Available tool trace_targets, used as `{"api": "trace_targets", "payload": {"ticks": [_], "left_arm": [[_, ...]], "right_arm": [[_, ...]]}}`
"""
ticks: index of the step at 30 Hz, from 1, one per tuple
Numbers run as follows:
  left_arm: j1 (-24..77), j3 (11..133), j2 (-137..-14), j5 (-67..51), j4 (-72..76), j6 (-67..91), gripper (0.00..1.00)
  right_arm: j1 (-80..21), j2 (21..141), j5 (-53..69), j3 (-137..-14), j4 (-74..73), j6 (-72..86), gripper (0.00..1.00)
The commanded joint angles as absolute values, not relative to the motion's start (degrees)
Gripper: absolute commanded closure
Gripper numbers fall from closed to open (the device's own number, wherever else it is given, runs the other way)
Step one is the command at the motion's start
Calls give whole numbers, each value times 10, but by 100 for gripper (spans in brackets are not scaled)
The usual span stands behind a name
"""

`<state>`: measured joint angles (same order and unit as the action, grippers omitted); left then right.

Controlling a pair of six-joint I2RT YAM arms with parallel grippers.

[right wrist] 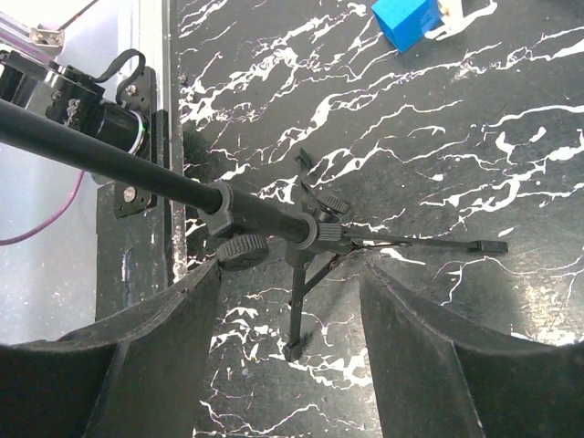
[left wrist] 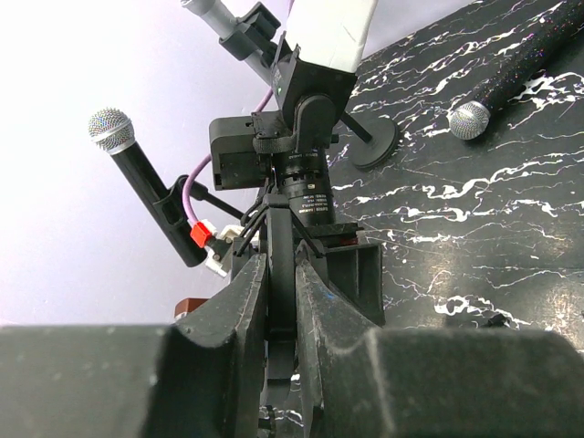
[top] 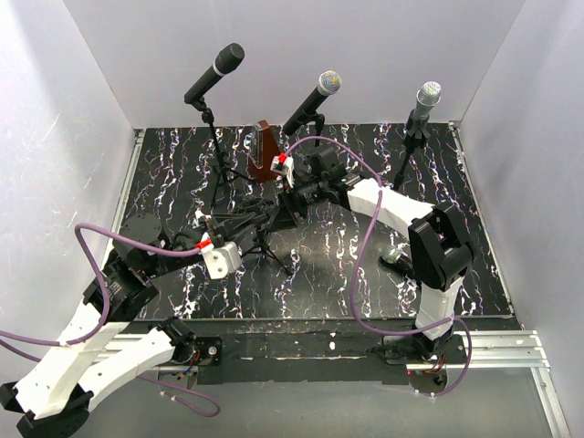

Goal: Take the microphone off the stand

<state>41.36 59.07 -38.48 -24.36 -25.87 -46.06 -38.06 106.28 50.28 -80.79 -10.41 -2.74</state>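
Observation:
The microphone [top: 316, 98], black with a silver head, sits tilted in the clip of the middle stand [top: 270, 239]. It also shows at upper left in the left wrist view, the microphone [left wrist: 137, 169] still clipped. My left gripper [top: 252, 224] is shut on the stand's black pole [left wrist: 280, 265], one finger pressed on each side. My right gripper [top: 292, 197] hangs open above the tripod hub [right wrist: 310, 228]. Its fingers [right wrist: 173, 338] straddle a tripod leg without touching, and the right gripper [right wrist: 290, 265] holds nothing.
Two more microphones stand on stands at the back, the black one [top: 217, 71] on the left and the silver one [top: 423, 102] on the right. A loose microphone [top: 394, 255] lies on the table by the right arm. A brown metronome [top: 265, 153] and a blue block [right wrist: 406, 20] are nearby.

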Motion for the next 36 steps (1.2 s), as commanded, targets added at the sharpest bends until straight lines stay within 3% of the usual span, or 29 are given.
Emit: {"api": "trace_targets", "payload": {"ticks": [1,13,21,30,36], "left_arm": [[413,589,-389,-234,-260,-446,100],[412,580,-392,-232,-248,-446,100],[412,581,-393,-226,-246,-447,100],[412,594,-390,-246,-268,-487,100],[412,594,-381,-251,-275,-508,100]], "right_arm": [[-388,1068,484,-806,-98,-31,32],[-389,1073,376,-766,-108,-40,33],[-381,1025,569,-801,-113,-59,27],[-384,1077,581,-907,-240,-235,32],[-388,1090,567,-911,-257,-275,34]]}}
